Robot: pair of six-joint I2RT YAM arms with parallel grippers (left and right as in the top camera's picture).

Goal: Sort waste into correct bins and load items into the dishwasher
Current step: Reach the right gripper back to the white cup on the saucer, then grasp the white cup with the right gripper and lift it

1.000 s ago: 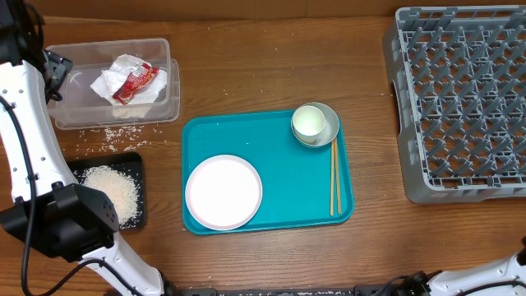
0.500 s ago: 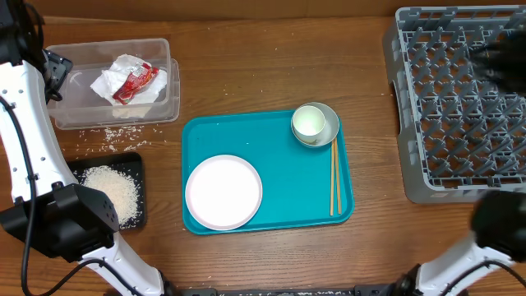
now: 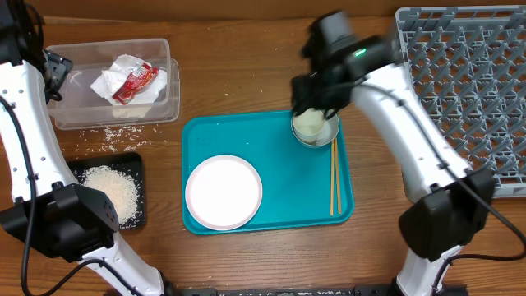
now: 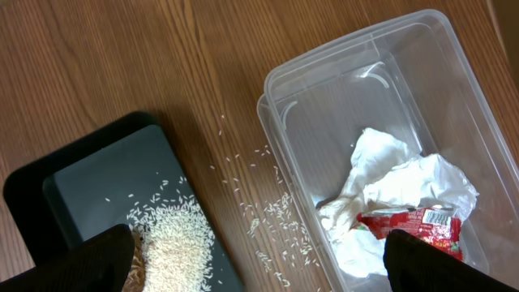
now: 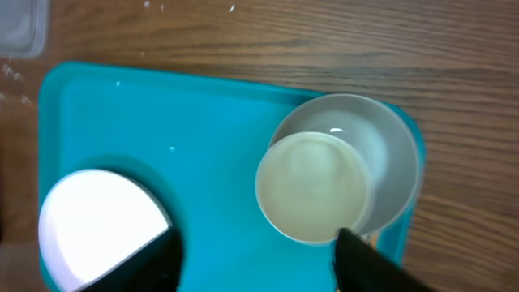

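Hovering above the white cup [image 5: 312, 188], nested in the small metal bowl [image 5: 391, 150] on the teal tray [image 5: 203, 138]: right gripper [image 5: 258, 239], fingers spread; left gripper [image 4: 259, 247], likewise spread, beside the clear tub [image 4: 340, 113].

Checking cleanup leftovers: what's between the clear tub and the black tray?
Only loose rice grains, scattered on the wooden table; clearest in the left wrist view.

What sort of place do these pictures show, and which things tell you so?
Likely a tabletop dish-clearing station: a grey dish rack, a teal tray of dishes, and a clear tub holding crumpled waste.
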